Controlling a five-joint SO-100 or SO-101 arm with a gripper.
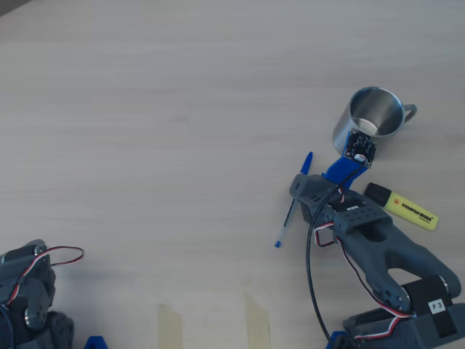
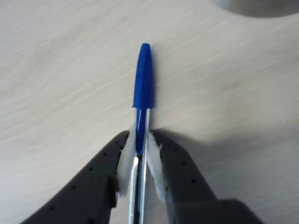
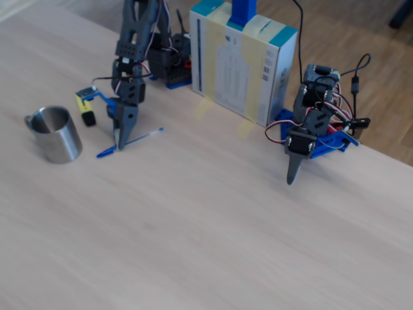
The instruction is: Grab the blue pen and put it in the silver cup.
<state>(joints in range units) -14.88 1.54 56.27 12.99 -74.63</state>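
Note:
The blue pen (image 2: 143,79) runs straight out from between my padded fingertips (image 2: 125,161), blue cap pointing away. My gripper (image 2: 140,137) is shut on its clear barrel just behind the cap. In the overhead view the pen (image 1: 304,166) lies nearly level over the table, with the gripper (image 1: 296,190) across it near the cap end. The fixed view shows the gripper (image 3: 120,145) pointing down onto the pen (image 3: 145,135). The silver cup (image 1: 345,127) stands upright and empty a short way beyond the cap end, seen too in the fixed view as the cup (image 3: 58,135); only its edge (image 2: 257,7) shows in the wrist view.
A yellow highlighter (image 1: 403,207) lies beside my arm, close to the cup. A second arm (image 3: 310,129) stands off to the side, its gripper tip down on the table. A tall box (image 3: 242,64) stands at the table's back edge.

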